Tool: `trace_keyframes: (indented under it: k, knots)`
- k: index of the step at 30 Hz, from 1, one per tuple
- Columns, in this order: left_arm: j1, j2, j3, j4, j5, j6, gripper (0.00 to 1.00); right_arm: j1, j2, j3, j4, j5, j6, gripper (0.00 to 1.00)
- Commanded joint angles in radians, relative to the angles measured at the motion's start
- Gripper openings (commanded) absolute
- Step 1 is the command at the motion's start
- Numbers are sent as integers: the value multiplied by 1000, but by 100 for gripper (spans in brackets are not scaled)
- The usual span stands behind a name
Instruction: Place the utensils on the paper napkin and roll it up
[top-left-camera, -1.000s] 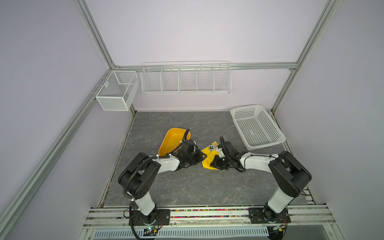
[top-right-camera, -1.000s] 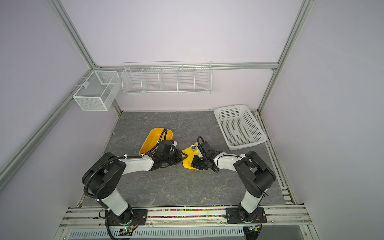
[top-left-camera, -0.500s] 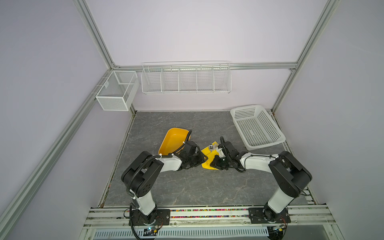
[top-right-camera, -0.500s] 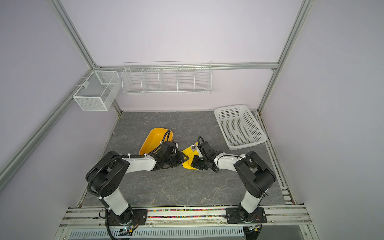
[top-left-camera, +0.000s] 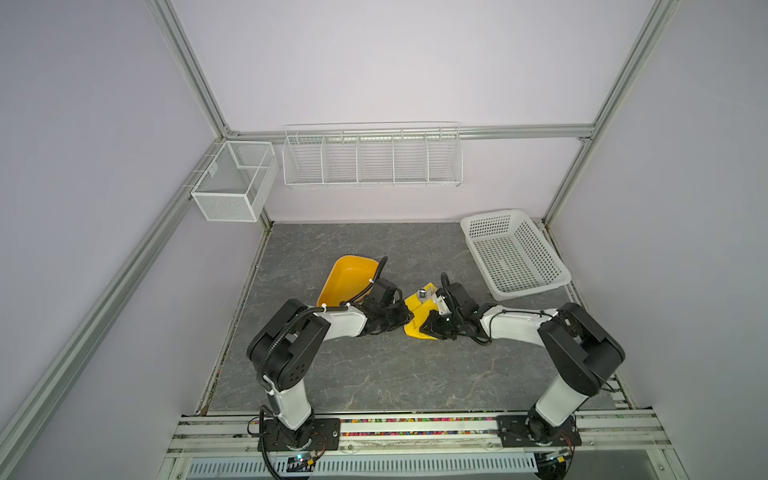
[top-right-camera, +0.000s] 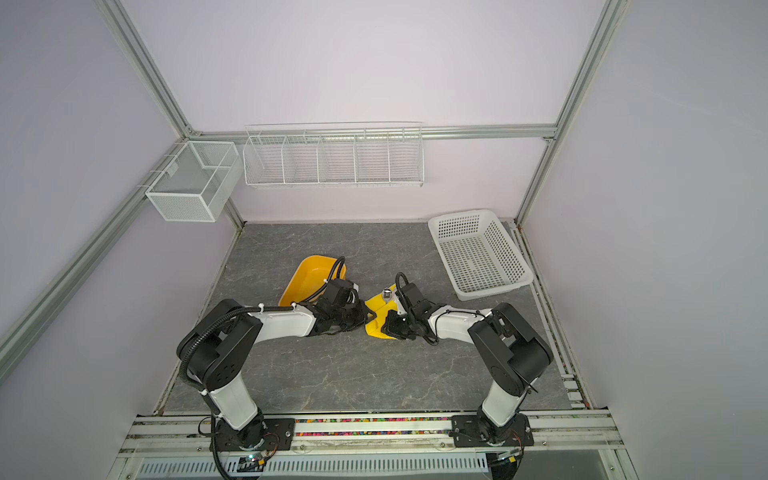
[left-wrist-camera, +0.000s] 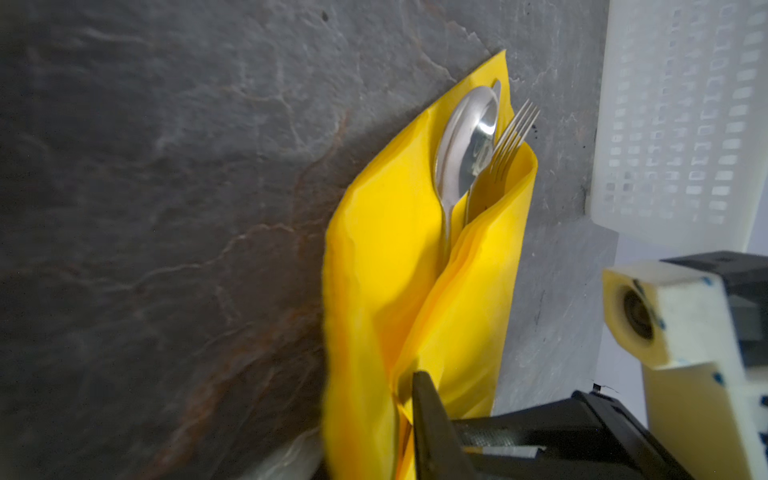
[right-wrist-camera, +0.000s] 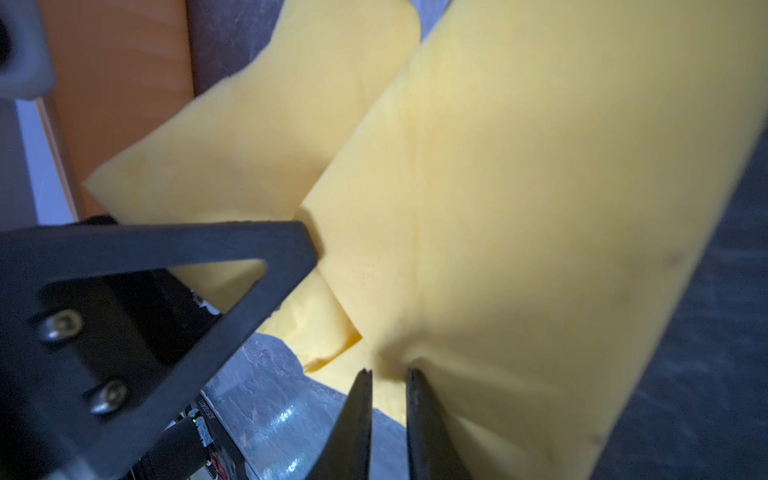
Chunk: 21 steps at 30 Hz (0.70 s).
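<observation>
Two utensils show plainly in the left wrist view, a spoon (left-wrist-camera: 465, 137) and a fork (left-wrist-camera: 510, 139). They lie side by side in the fold of the paper napkin (left-wrist-camera: 374, 270), with their heads sticking out of its open end and their handles hidden under the paper. In both top views the paper napkin, partly folded over, lies near the middle of the grey bench (top-left-camera: 374, 374), with the cutlery heads at its 12 o'clock end. The right fingers (right-wrist-camera: 361, 415) are slightly parted at a puckered fold toward its 5 o'clock end, with nothing nipped between the tips. One of the left fingers (left-wrist-camera: 430, 419) rests against the paper at its 9 o'clock side. The other is covered by paper, so I cannot tell whether that pair is clenched. The orange-yellow tub (top-left-camera: 347, 278) sits at the paper napkin's 10 o'clock and the white basket (top-left-camera: 513, 253) at its 2 o'clock.
</observation>
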<state>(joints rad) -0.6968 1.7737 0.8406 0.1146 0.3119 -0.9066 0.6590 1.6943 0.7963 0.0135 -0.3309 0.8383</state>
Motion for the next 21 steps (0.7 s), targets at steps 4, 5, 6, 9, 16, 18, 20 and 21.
trace_keyframes:
  k: [4,5,6,9,16,18,20,21]
  knots:
    - [-6,41,40,-34,-2,10,14,2,-59,-11,12,-9,13,22]
    - [-7,45,40,-30,2,10,14,1,-67,-12,13,-8,13,23]
    - [-8,46,39,-29,3,9,14,0,-77,-14,11,-8,13,24]
    - [-7,41,37,-34,-7,9,13,-4,-106,-16,-12,4,7,26]
    - [-7,34,51,-50,-2,11,13,-16,-132,25,-170,98,-61,21]
    - [-7,26,46,-50,-6,12,13,-16,-117,31,-170,80,-73,17]
    - [-7,19,45,-56,-3,11,13,-11,-102,32,-154,69,-70,16]
    - [-7,12,45,-59,-1,9,14,-9,-94,34,-151,68,-68,16]
